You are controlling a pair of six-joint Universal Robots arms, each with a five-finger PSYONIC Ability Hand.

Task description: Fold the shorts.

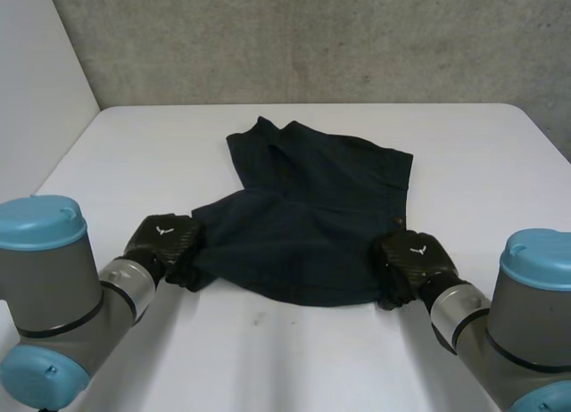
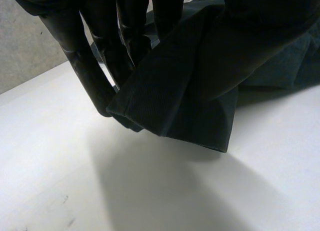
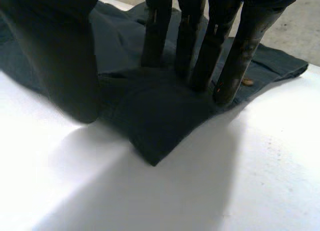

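Head view: dark fine-ribbed shorts [image 1: 312, 207], rumpled; left hand [image 1: 161, 238] pinches near corner, right hand [image 1: 410, 256] pinches opposite corner.

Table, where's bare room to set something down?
Bare table lies on both sides of the shorts, behind them, and in front along the near edge. It is crowded at the near corners, where the left hand and right hand pinch the cloth.

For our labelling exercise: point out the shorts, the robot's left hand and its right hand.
shorts [image 1: 312, 211]: head view, middle of the dark cloth.
left hand [image 1: 163, 237]: head view, back of the hand.
right hand [image 1: 412, 257]: head view, back of the hand.
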